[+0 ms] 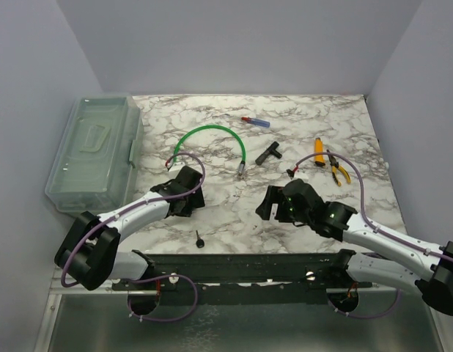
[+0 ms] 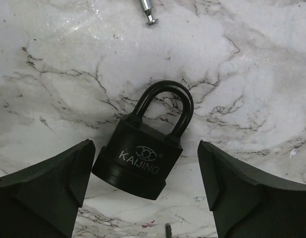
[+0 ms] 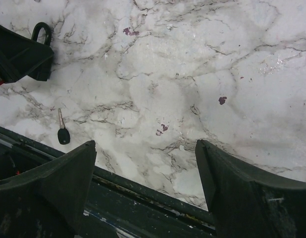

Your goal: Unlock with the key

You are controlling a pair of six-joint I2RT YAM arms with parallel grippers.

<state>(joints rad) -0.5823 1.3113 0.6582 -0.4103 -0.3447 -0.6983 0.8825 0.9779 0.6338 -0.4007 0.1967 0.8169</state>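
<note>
Straddling the padlock (image 2: pixel 138 161) with my left tool (image 2: pixel 145 171) released, I ready a steadying grip; my right tool (image 3: pixel 145 168), released and empty, faces the key (image 3: pixel 62 133).

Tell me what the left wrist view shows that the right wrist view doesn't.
Left wrist only: the black padlock, whole body with KAIJING lettering, shackle closed, lying inside the open left pincer, plus a silver metal cable tip. Right wrist only: the small black-headed key lying on the table near the dark front rail, and the open right pincer over bare marble. Both: the white marble tabletop and the padlock's shackle, just peeking in at the right wrist view's top left.
</note>
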